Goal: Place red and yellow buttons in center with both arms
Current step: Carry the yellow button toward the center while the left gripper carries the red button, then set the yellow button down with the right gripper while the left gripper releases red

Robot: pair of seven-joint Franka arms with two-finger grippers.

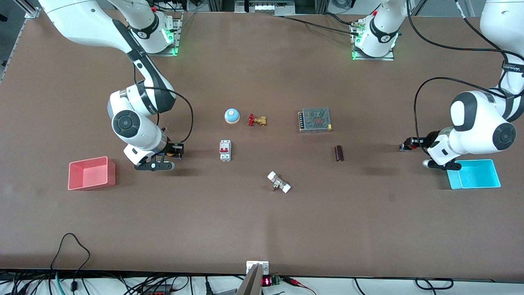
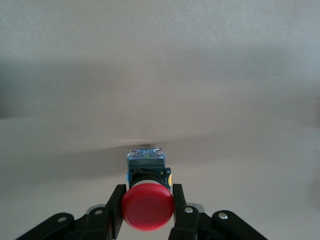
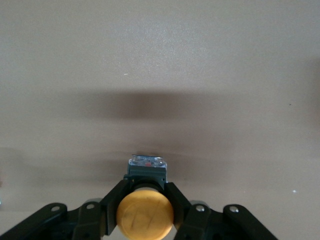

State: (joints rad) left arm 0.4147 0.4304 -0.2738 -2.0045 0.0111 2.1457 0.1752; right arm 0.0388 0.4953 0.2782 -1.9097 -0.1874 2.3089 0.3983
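My right gripper (image 1: 177, 150) is shut on the orange-yellow button (image 1: 177, 155) and holds it over the table between the pink bin and the circuit breaker. In the right wrist view the yellow cap (image 3: 145, 216) sits between the fingers of the gripper (image 3: 146, 191), black body pointing away. My left gripper (image 1: 407, 144) is shut on the red button (image 1: 403, 147) over the table between the dark red cylinder and the cyan bin. The left wrist view shows the red cap (image 2: 148, 207) clamped in the gripper (image 2: 148, 193). The brown center (image 1: 282, 153) lies between them.
A blue-and-cream bell (image 1: 231, 116), a brass valve (image 1: 257, 120) and a mesh-topped box (image 1: 315, 119) stand mid-table. A circuit breaker (image 1: 225, 150), a dark red cylinder (image 1: 339, 153) and a white-ended fitting (image 1: 279, 182) lie nearer the front camera. Pink bin (image 1: 91, 173) and cyan bin (image 1: 475, 174) sit at the ends.
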